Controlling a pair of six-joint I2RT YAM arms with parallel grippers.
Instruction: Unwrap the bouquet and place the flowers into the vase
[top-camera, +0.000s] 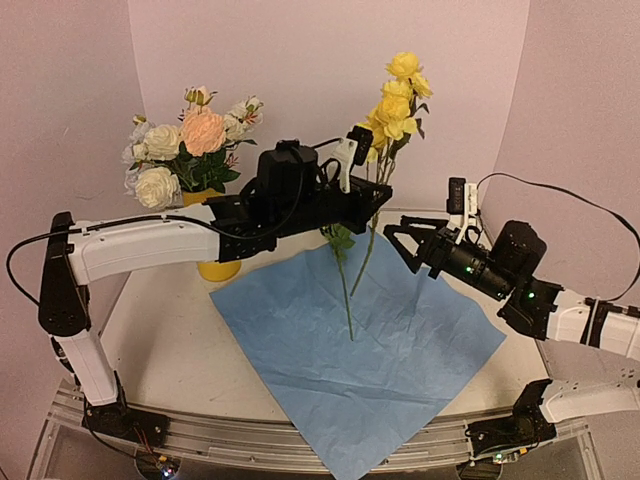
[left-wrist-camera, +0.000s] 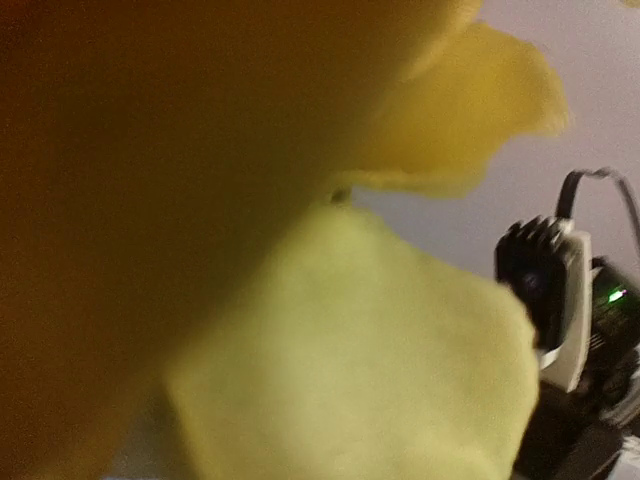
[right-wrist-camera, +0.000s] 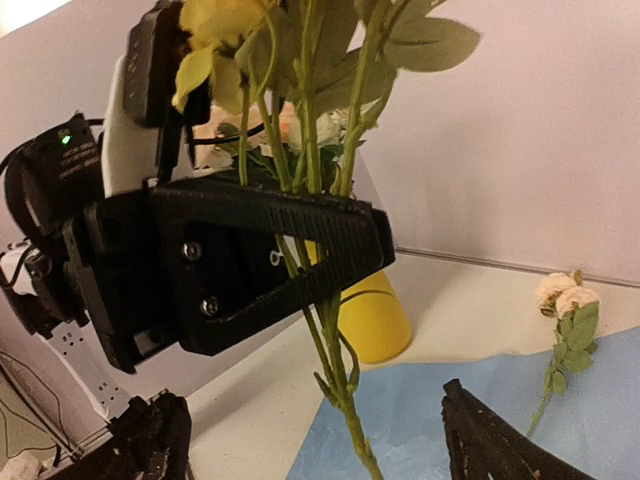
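High over the blue paper (top-camera: 400, 370), the flowers (top-camera: 400, 95), a yellow spray on thin stems, hang upright in the left end effector (top-camera: 368, 205), which is clamped shut partway down the stems. The right end effector (top-camera: 398, 238) gapes beside them, empty. I judge the long stem tips may snag the vase (right-wrist-camera: 378, 322) rim or the blooms (top-camera: 185, 145) crowding it, and slide in that thin grip. Only the right wrist view shows the blooms of a white rose (right-wrist-camera: 558, 296) lying on the paper; the left wrist view gives mostly blurred petals.
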